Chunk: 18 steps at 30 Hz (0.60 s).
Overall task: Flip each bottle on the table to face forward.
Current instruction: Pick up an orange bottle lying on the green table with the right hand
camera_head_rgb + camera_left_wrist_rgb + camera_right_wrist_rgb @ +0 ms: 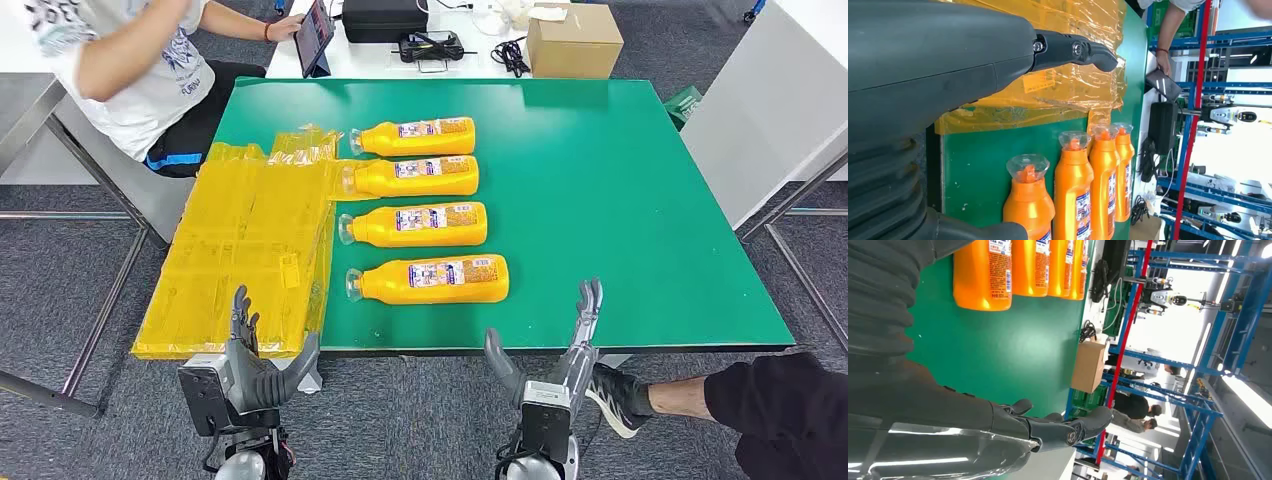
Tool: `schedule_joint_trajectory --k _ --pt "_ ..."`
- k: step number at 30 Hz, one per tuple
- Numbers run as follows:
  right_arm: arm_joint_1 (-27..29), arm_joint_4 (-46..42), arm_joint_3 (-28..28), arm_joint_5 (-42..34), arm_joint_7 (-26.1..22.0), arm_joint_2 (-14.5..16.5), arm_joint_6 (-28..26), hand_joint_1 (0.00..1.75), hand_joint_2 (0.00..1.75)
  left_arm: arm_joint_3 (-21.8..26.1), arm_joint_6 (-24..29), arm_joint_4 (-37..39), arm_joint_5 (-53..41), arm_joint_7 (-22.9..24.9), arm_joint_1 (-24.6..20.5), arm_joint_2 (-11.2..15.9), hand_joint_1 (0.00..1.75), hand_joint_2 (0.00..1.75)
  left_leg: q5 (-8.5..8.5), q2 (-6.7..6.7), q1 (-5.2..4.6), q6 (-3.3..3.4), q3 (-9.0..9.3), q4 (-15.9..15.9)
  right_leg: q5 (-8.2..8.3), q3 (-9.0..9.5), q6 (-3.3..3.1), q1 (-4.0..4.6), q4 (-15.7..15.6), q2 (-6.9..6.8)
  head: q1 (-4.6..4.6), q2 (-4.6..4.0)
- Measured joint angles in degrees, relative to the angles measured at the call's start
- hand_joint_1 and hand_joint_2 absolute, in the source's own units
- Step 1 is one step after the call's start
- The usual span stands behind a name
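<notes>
Both hands, left (pixel 243 345) and right (pixel 560 345), hover spread and empty at the table's (pixel 620 200) near edge, touching nothing. Four bottles (pixel 428 278) lie on their sides in a column mid-table, caps toward the yellow film (pixel 250 240). No flip seems begun; next, I judge, a reach to the nearest bottle.

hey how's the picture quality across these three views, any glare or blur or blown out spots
Head view: even light, sharp; labels on the four orange bottles show but are too small to read. Left wrist view: the yellow plastic film glints, the left hand close up looks soft, background washed out bright. Right wrist view: background overexposed, a bright streak of reflected light on the right hand.
</notes>
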Motion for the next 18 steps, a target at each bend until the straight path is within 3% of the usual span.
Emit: schedule_joint_trajectory --k 10,18 --pt "0.0 0.7 -0.2 -0.4 0.2 0.0 0.0 0.00 1.75 0.2 0.5 -1.0 0.1 0.0 0.2 0.0 0.00 1.75 0.00 0.00 0.00 0.00 0.00 0.0 0.00 0.00 0.00 0.00 0.0 0.00 0.01 0.00" --pt "-1.2 2.2 -0.2 9.4 8.6 -1.0 1.4 0.00 1.75 0.4 0.3 -1.3 0.0 0.0 0.3 0.0 0.00 1.75 0.00 -0.01 0.00 0.00 0.00 0.0 0.00 0.01 0.00 0.00 0.0 0.00 0.02 0.00"
